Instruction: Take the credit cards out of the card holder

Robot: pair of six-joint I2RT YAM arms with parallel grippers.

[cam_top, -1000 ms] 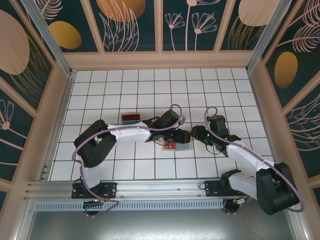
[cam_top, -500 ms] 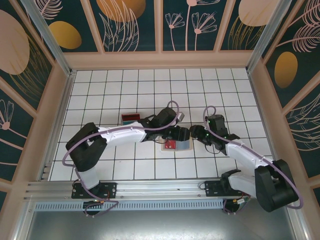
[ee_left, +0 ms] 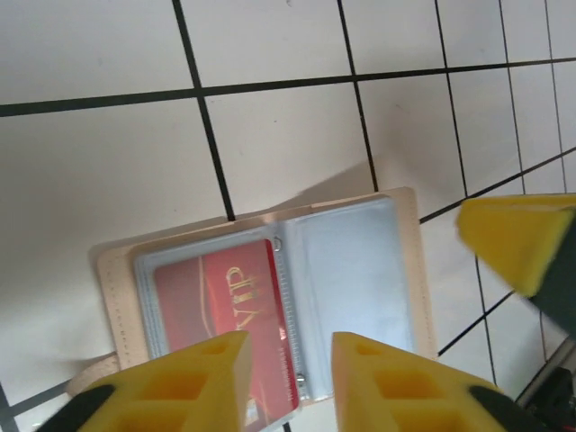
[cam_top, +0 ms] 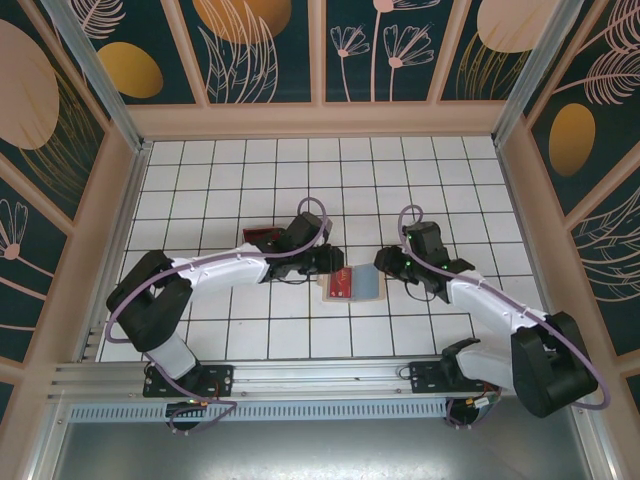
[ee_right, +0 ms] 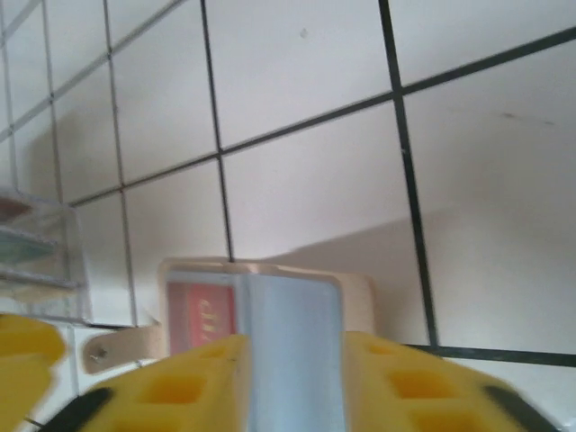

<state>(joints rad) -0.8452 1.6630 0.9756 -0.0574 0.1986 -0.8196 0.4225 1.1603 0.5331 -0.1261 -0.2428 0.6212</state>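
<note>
Card holder (cam_top: 352,285) lies open mid-table (cam_top: 250,180), toward the near edge, red card (ee_left: 220,297) in its sleeve. Left gripper (ee_left: 290,378) hovers narrowly parted, empty. Right gripper (ee_right: 295,378) hovers above the blue panel's back edge; grip unclear.

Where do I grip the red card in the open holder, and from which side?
Probably the short edge nearest the left gripper: the red plastic card lies flat in a sleeve of the open tan leather holder, so come low from the left.

card holder (ee_left: 351,270): tan, pale blue | card (ee_left: 211,292): red, gold lettering | table (ee_left: 90,45): white, black grid
</note>
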